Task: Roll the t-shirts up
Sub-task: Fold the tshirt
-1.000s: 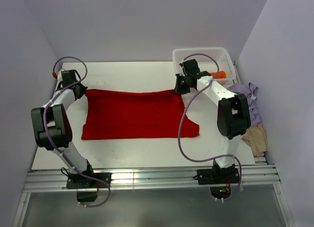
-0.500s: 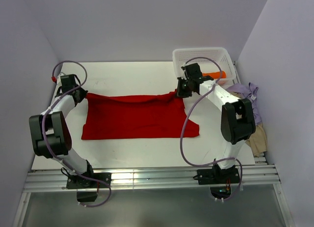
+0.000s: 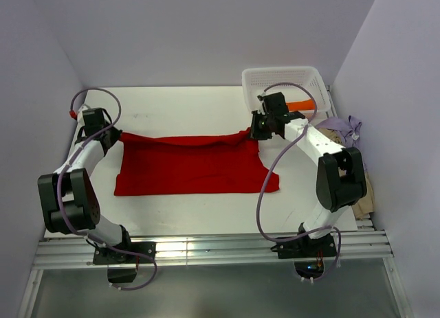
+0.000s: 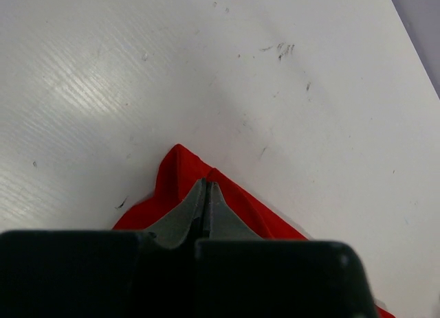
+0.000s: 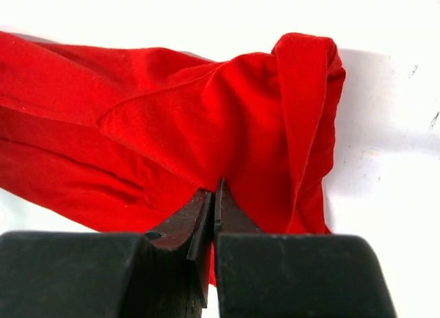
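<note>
A bright red t-shirt (image 3: pixel 192 168) lies spread across the middle of the white table, its far edge folded toward me in a narrow band. My left gripper (image 3: pixel 118 134) is shut on the shirt's far left corner (image 4: pixel 180 168). At the far right corner (image 5: pixel 275 126), my right gripper (image 3: pixel 253 132) is shut on bunched red cloth. In the left wrist view the grey fingertips (image 4: pixel 206 189) pinch the red tip. An orange t-shirt (image 3: pixel 301 105) shows in the basket. Lavender (image 3: pixel 347 136) and beige (image 3: pixel 363 198) t-shirts lie at the table's right edge.
A white mesh basket (image 3: pixel 283 79) stands at the back right corner, close behind my right gripper. Purple walls close in the table on three sides. A metal rail (image 3: pixel 206 249) runs along the near edge.
Both grippers have drawn the shirt's far edge a little toward the near side, lifting it slightly. The left gripper has moved only a short way, and so has the right gripper.
</note>
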Controlling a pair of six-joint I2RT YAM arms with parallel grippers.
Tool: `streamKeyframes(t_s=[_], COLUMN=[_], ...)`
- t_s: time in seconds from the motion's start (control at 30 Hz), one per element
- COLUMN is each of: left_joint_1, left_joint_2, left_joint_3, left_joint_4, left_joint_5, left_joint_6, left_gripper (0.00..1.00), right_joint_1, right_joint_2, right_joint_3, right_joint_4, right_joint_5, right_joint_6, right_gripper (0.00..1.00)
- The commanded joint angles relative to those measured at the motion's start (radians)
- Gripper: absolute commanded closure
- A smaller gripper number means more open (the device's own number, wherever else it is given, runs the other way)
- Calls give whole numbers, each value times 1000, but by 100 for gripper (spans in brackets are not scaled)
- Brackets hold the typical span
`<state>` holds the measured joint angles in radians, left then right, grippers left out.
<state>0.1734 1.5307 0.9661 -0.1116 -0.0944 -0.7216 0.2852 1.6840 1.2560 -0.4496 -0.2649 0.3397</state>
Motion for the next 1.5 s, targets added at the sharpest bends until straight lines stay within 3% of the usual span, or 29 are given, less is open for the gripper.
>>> streamKeyframes(t_s=[0.0,1.47], left_joint_1=[-2,6], left_joint_2=[-47,-150], left_joint_3=[-20,-147], left_joint_4=[18,-53], left_joint_5=[-16,-88], left_joint_6=[-15,-45], left_gripper=[100,100], right_joint_1=[-9,-8], right_joint_2=[-52,-172], right_joint_3=[-26,-227], right_joint_4=[35,107], right_joint_5=[-11,-83], right_joint_6=[7,44], right_gripper=[100,97])
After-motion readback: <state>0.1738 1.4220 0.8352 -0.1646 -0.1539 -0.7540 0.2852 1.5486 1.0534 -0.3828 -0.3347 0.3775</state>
